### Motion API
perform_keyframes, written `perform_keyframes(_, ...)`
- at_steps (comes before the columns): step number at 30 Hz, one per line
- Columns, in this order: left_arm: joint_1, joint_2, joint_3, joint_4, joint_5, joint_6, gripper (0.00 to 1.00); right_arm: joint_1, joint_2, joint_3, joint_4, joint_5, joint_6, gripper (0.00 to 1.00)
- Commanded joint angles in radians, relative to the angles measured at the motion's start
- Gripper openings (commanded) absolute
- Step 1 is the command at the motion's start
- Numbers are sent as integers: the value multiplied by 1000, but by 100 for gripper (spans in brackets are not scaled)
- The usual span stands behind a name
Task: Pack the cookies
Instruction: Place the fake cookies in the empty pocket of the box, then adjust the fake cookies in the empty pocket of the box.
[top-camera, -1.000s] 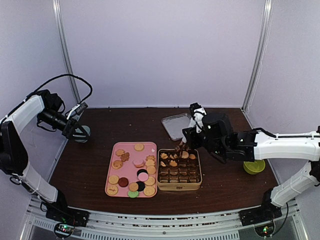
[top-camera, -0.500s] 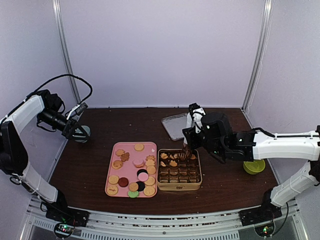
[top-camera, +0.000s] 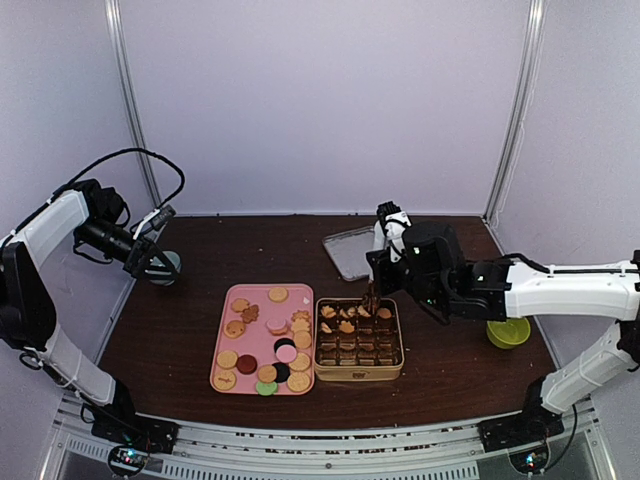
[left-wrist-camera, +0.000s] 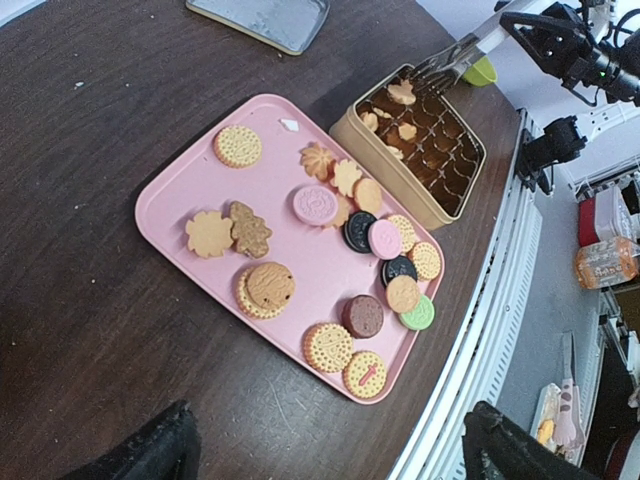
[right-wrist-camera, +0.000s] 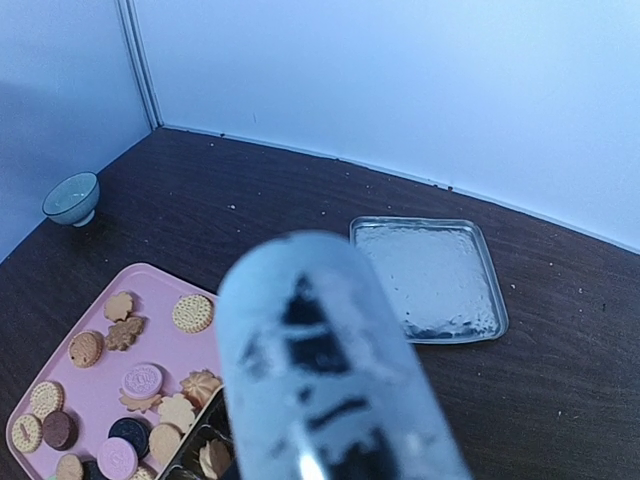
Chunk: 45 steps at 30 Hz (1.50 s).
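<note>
The left gripper gapes wide and empty, its arm folded back. The right gripper pinches tongs, which dip into the tin below.

Small assorted cookies lie on a pink rectangular tray, just beside a gold square tin on the dark wooden desk; the right tool reaches over the tin's far row.

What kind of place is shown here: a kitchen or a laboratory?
Most likely a robot laboratory cell, not a kitchen: plain pale walls with metal posts enclose a dark table; the left arm and right arm are mounted on a rail at its near edge. The cookies on a pink tray look staged.
</note>
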Motion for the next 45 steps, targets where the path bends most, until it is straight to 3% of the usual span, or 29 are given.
perform_keyframes(1,8,10,12,-16,25,27,94,-11,39,49,62,19,-18,27)
perform_keyframes(11,9,11,13,-38,27,47,93,-25,47,77,72,-11,-36,24)
perform_keyframes(25,8,18,15,-48,34,57,93,-17,-45,-22,20,-125,5,17)
perform_keyframes(45,8,19,34,-66,38,58,93,-45,64,46,47,-85,-53,15)
